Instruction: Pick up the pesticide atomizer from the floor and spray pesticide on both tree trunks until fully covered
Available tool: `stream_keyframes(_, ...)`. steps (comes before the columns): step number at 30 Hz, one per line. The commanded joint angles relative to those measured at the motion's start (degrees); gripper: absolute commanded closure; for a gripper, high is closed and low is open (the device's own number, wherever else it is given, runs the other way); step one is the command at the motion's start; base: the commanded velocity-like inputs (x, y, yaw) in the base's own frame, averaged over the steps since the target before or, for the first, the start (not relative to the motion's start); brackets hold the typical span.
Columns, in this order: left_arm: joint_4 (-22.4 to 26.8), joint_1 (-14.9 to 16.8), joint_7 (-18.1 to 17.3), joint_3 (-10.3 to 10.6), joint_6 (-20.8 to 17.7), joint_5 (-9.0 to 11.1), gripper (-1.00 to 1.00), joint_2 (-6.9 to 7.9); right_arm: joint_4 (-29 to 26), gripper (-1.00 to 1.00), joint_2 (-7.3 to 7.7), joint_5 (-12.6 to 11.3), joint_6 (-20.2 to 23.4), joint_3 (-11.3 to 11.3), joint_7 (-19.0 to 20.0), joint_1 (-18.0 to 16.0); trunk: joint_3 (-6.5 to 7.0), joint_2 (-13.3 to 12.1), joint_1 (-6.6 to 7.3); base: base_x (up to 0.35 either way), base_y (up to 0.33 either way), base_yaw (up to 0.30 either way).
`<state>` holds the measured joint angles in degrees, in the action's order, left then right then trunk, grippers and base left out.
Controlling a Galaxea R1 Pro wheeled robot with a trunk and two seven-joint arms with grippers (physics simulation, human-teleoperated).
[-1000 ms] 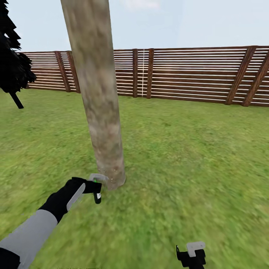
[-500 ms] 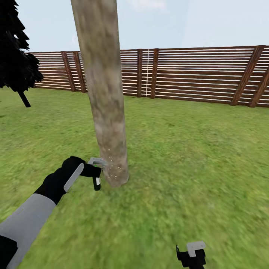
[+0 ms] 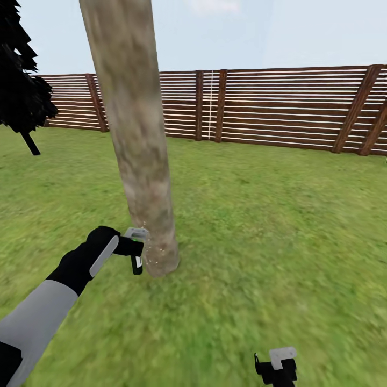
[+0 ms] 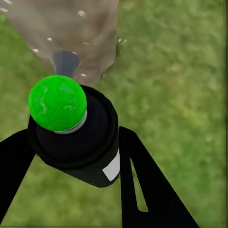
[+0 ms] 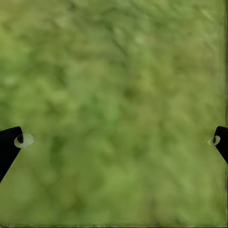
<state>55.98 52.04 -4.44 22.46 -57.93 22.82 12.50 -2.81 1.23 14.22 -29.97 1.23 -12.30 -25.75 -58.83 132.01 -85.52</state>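
**Holding the atomizer at the foot of the trunk**

Gripping the pesticide atomizer (image 4: 76,137) between my left gripper's (image 3: 137,252) two black fingers (image 4: 152,190), I have its round black body clamped on both sides. Its top is a glossy green ball on a short grey neck, and a small white label sits on its flank. The nozzle end sits just beside the base of the tree trunk (image 3: 137,150), a thick, smooth, branchless cylinder of mottled grey-brown and beige bark that leans slightly. Fine white specks of pesticide (image 3: 153,257) dot the bark low down, near the nozzle.

My right gripper (image 3: 275,368) hangs low over the lawn (image 3: 279,226), well apart from the tree, its jaws spread wide with only blurred green grass between them.

Behind the trunk runs a brown horizontal-slat fence (image 3: 285,107) with slanted posts. A black, ragged conifer (image 3: 21,86) stands at the far left.
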Motion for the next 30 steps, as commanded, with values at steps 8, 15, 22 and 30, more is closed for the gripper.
stream_keyframes(8, 0.0, 0.1, 0.6, 0.0, 0.1, -0.1, 1.0, -0.07, 0.0, -1.0, 0.0, -0.1, 0.0, 0.0, 0.0, 0.0, 0.0, 0.0, 0.0, -0.093, -0.241, 0.221)
stream_keyframes(15, 0.0, 0.1, 0.6, 0.0, 0.1, -0.2, 1.0, -0.1, 0.0, -1.0, 0.2, 0.0, 0.0, 0.0, 0.0, 0.0, 0.0, 0.0, 0.0, 0.149, -0.261, 0.11)
stream_keyframes(22, -0.2, 0.1, 0.7, -0.1, 0.1, -0.2, 1.0, 0.07, 0.0, -1.0, 0.71, -0.1, 0.0, 0.0, 0.0, 0.0, 0.0, 0.0, 0.0, 0.054, -0.266, 0.0)
stream_keyframes(30, -0.8, 0.1, 4.3, -0.3, 0.1, -0.2, 1.0, 0.09, 0.0, -1.0, 0.62, -0.1, 0.0, 0.0, 0.0, 0.0, 0.0, 0.0, 0.0, 0.011, -0.273, 0.167)
